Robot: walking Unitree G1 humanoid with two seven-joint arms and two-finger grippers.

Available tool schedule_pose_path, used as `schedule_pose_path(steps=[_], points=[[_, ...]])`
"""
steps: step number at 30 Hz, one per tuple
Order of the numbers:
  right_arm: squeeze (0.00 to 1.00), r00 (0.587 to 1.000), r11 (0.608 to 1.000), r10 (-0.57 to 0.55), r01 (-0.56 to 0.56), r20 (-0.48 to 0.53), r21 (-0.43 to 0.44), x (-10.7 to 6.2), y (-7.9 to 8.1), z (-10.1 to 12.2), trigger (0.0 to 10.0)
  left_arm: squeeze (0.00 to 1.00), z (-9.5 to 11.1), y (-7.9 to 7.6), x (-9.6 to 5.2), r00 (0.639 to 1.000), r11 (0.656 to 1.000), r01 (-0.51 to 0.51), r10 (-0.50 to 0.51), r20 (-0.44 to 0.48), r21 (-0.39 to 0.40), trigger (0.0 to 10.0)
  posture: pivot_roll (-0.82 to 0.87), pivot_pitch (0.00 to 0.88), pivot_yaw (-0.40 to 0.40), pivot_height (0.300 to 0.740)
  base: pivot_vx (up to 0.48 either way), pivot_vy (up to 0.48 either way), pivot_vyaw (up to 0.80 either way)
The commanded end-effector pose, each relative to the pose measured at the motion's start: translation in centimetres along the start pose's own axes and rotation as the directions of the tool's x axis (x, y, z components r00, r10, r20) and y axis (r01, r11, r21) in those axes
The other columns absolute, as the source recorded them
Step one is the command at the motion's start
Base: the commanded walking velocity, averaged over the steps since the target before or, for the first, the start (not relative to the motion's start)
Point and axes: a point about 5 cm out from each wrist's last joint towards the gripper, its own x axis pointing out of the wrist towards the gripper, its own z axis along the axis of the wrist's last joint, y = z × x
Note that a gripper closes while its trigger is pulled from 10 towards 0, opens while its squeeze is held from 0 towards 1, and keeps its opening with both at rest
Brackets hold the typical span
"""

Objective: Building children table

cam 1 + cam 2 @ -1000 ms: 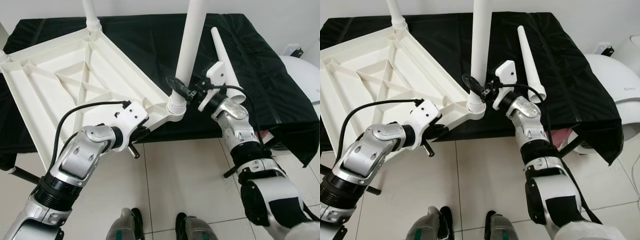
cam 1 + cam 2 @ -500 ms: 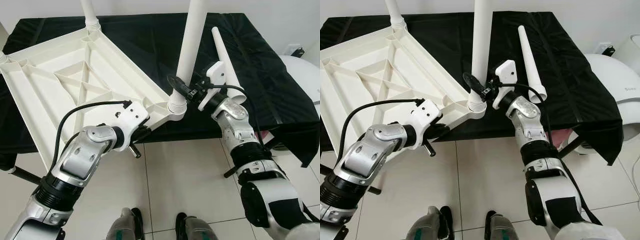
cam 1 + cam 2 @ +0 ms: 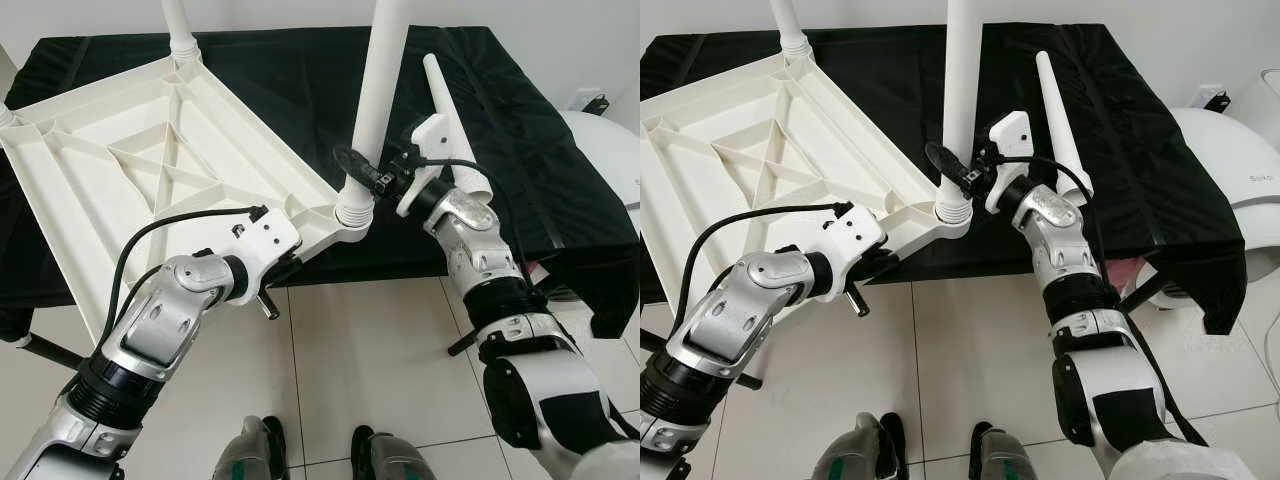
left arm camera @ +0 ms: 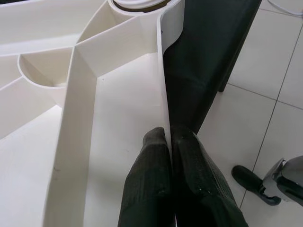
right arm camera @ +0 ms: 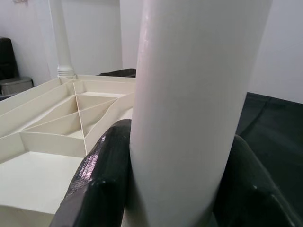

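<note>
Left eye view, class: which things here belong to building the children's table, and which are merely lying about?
Part of the job:
- white tabletop, upside down, its rim pinched by the left gripper
- upright leg in the near corner socket, held by the right gripper
- loose leg lying on the black cloth

Lying about:
- white rounded appliance
- tiled floor
</note>
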Motion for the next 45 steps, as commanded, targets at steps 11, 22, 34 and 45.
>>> schedule_pose_path(steps=[11,22,34,45], points=[[0.0,0.989,0.996,0.015,-0.001,-0.147,0.092,-3.0,-1.3,-2.4,10.0,0.0,-0.9,0.7,-0.9,0.994,0.995,-0.091,0.094,-0.052,0.049,10.0,-0.06,0.19,-0.008,0.74,0.0,0.0,0.0],[0.0,0.986,0.996,0.049,-0.036,-0.161,0.08,-3.9,-1.6,-1.9,10.0,0.0,-0.8,0.7,-0.8,0.995,0.994,-0.089,0.092,-0.044,0.056,10.0,-0.07,0.186,-0.007,0.74,0.0,0.0,0.0],[0.0,0.977,0.996,0.086,-0.079,-0.195,0.043,-3.1,-1.4,-1.8,10.0,0.0,-0.5,0.3,-0.5,0.996,0.995,-0.079,0.081,-0.034,0.057,10.0,-0.07,0.181,-0.004,0.74,0.0,0.0,0.0],[0.0,0.974,0.993,0.115,-0.116,-0.194,0.004,-1.6,-0.7,-1.4,10.0,0.0,-0.5,0.3,-0.6,0.996,0.995,-0.08,0.082,-0.032,0.054,10.0,-0.07,0.188,-0.009,0.74,0.0,0.0,0.0]])
